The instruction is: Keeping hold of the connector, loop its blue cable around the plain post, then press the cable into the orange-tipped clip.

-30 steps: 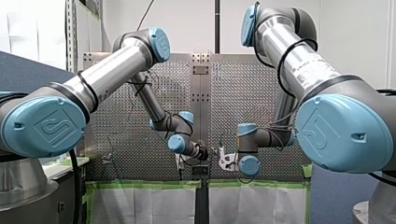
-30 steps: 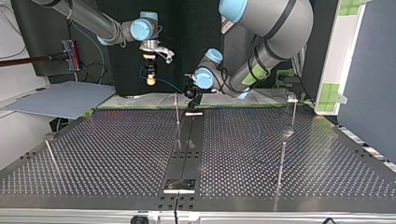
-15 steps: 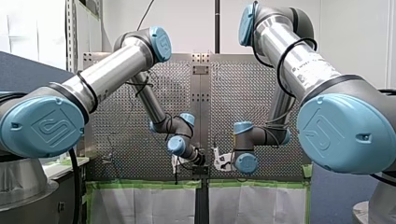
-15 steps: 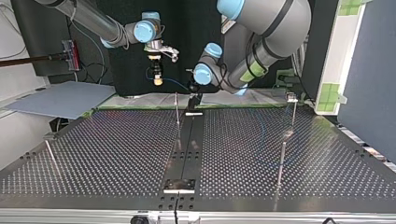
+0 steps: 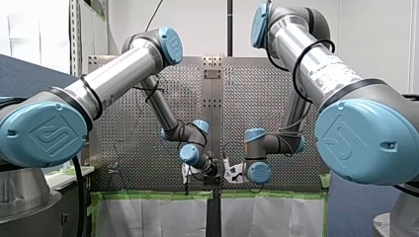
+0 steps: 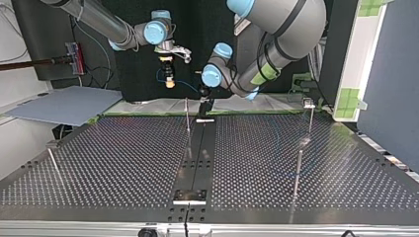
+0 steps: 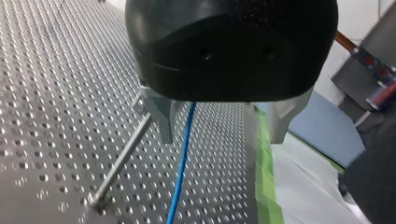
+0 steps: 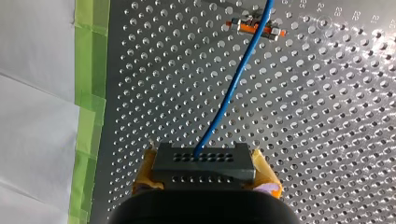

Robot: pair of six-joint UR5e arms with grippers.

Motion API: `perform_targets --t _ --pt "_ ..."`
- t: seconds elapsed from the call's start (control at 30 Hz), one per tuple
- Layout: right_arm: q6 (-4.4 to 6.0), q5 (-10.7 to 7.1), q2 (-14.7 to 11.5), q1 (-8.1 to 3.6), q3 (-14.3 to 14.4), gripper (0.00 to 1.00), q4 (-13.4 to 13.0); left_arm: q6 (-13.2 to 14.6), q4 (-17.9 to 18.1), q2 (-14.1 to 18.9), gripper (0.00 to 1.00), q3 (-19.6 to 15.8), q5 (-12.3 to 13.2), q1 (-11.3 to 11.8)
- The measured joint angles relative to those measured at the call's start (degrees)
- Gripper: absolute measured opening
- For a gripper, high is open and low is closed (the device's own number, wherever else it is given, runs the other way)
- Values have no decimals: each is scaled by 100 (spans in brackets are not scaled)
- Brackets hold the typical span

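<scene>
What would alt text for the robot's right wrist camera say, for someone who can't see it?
My right gripper, with yellow pads, clamps a grey connector dotted with small holes. A blue cable leaves the connector and runs ahead across the perforated metal table, crossing in front of an orange-tipped clip. Green tape edges the table.

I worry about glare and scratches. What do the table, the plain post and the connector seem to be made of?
Table: seemingly bare metal, satin grey, glinting softly around its holes.
Post: likely steel, a slim rod with a bright streak along it.
Connector: probably moulded plastic, matt dark grey, with rows of small holes.
</scene>
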Motion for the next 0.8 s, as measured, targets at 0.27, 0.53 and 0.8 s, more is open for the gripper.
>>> perform_targets --t 0.27,0.53,0.8 --pt "-14 6 0 6 0 0 -6 23 209 -3 5 1 -13 -2" --pt "-42 85 3 -2 1 0 -7 125 196 -2 0 1 -344 -16" --pt "-228 441 12 -42 3 0 5 498 480 1 0 -210 -715 -139"
